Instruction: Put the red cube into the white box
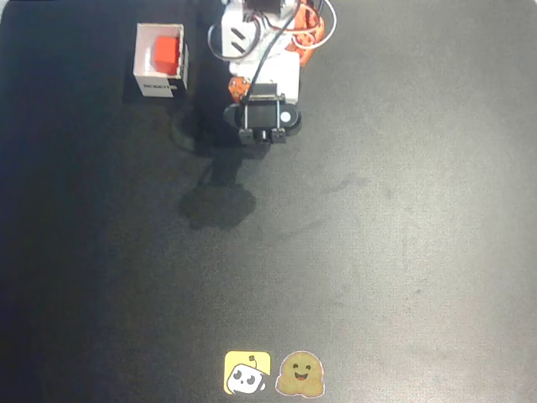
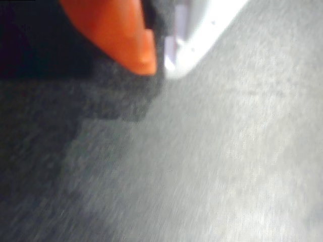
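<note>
In the overhead view the red cube [image 1: 165, 54] sits inside the white box [image 1: 143, 52], which stands on the dark table [image 1: 377, 235] toward eleven o'clock of the picture. The box's dark printed label faces six o'clock. The arm [image 1: 264, 80] is folded near twelve o'clock, just to the three o'clock side of the box and apart from it, with its shadow falling on the table toward six o'clock. Two stickers lie at the six o'clock edge: a yellow one [image 1: 247, 373] and a brown smiling one [image 1: 301, 374], side by side.

In the wrist view the gripper [image 2: 159, 63] shows at twelve o'clock: an orange finger [image 2: 121, 30] and a white finger [image 2: 202, 35] whose tips nearly meet, clenched with nothing between them, over blurred dark table surface
</note>
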You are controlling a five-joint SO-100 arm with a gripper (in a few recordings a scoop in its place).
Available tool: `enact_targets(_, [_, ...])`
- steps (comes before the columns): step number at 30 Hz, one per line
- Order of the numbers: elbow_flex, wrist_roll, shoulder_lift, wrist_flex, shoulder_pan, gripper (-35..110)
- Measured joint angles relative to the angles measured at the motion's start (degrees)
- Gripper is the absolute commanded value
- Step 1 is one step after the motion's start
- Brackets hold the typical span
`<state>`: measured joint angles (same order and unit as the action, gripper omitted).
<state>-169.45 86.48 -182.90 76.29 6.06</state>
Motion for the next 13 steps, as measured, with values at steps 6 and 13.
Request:
enact_targets(6, [0.0, 0.0, 0.0, 0.3, 0.0, 0])
enact_targets(13, [0.0, 0.0, 0.0, 0.3, 0.0, 0])
